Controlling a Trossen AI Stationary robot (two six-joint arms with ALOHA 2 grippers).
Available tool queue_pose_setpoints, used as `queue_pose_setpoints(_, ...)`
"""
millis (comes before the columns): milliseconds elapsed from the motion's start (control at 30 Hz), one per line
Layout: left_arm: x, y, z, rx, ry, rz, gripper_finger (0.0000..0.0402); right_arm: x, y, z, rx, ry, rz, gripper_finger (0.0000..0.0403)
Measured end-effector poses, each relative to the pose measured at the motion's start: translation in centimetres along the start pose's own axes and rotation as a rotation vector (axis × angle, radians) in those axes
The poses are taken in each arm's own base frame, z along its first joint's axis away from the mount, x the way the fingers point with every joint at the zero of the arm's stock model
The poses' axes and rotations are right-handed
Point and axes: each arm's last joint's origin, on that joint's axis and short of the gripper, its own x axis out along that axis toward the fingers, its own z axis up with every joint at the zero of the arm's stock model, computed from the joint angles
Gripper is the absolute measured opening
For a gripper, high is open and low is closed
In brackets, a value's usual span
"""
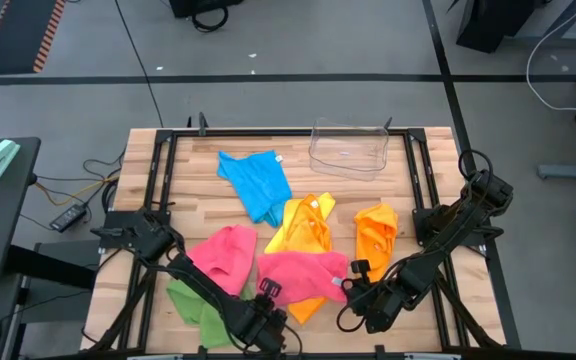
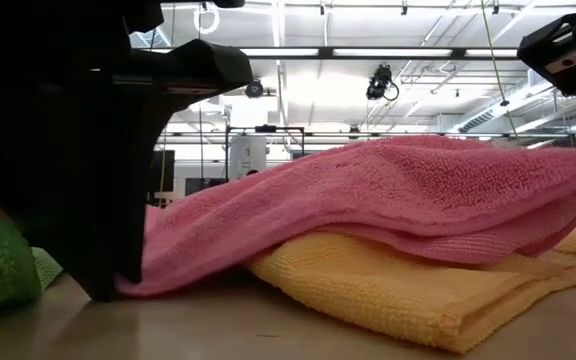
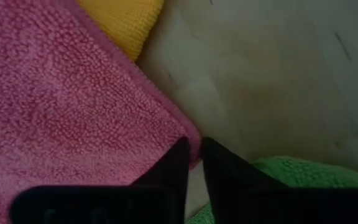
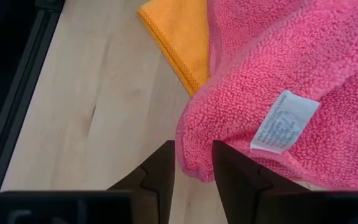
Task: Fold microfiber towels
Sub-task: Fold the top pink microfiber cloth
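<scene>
A pink towel lies crumpled near the table's front edge, partly on top of a yellow towel. My left gripper is shut on its near left corner, down at the table top. My right gripper is shut on its right end, close to a white label. In the low view the pink towel drapes over the yellow towel. A second pink towel and a green towel lie left of the first. My left gripper pinches the pink towel's corner between its two fingers, coming steeply from above. The corner sits low at the table, and the rest of the towel lies slack. My right gripper pinches a rounded, bunched edge of the pink towel between its two fingers, slanting down from the table's right. How many layers it has does not show. The towel lies slack on the table and on the yellow towel.
A blue towel lies at the far middle and an orange towel at the right. A clear plastic bin stands at the far edge. Black frame rails run along the table's sides. Bare wood shows beside the right gripper.
</scene>
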Motion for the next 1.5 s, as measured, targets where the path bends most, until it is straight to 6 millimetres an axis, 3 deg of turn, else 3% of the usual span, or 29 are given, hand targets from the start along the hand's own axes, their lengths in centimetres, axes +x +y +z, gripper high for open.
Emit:
queue_pose_setpoints(100, 0.0, 0.0, 0.0, -0.002, 0.001, 0.010, 0.0009, 0.0, 0.0, 0.0, 0.001, 0.000, 0.000, 0.0115)
queue_pose_setpoints(667, -2.6, 1.9, -1.0, -0.042, 0.037, 0.083, 0.0016, 0.0, 0.0, 0.1, -0.017, -0.014, -0.017, 0.0115)
queue_pose_setpoints(1333, -2.6, 2.5, -1.7, -0.020, 0.119, 0.046, 0.0011, 0.0, -0.1, 0.2, -0.017, -0.021, -0.021, 0.0115)
queue_pose_setpoints(1500, -1.9, 2.2, -2.1, 0.019, 0.125, 0.029, 0.0033, 0.0, -0.1, 0.2, -0.018, -0.026, -0.018, 0.0115)
